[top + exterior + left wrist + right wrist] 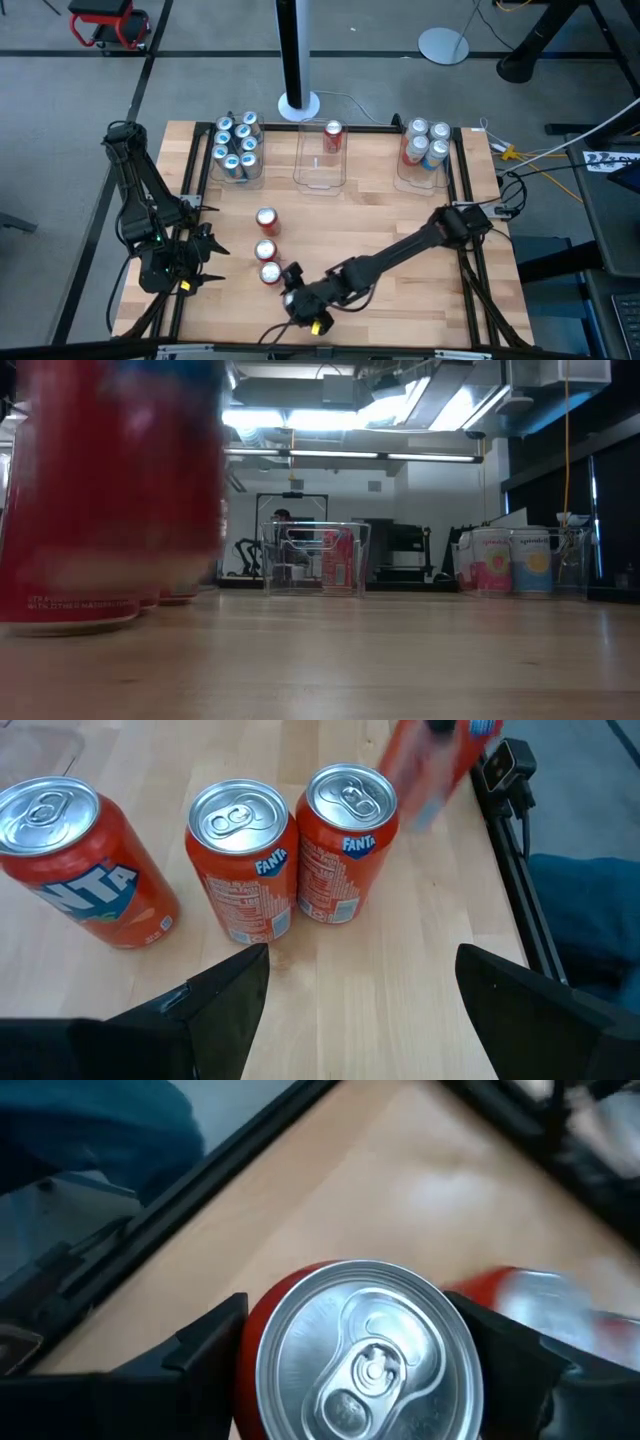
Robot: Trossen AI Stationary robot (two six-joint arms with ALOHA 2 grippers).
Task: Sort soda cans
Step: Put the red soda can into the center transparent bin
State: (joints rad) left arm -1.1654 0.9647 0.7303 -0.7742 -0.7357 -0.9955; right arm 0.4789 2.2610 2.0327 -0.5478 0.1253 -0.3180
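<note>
Near the desk's front edge, right gripper (298, 292) carries the nearest red can (360, 1370), which is off the table, long axis tilted, between the fingers; jaws closed around it. Left gripper (205, 262) waits wide, empty, just left of the can row (266, 246). Right arm is nearer.

Colours on the pale wood table (380, 215)

Red-orange bodies with white lettering and silver tops are seen on three soda cans (243, 860) at centre; blue-teal cans (237, 146) are grouped upper left, pink and pale cans (425, 143) upper right.
</note>
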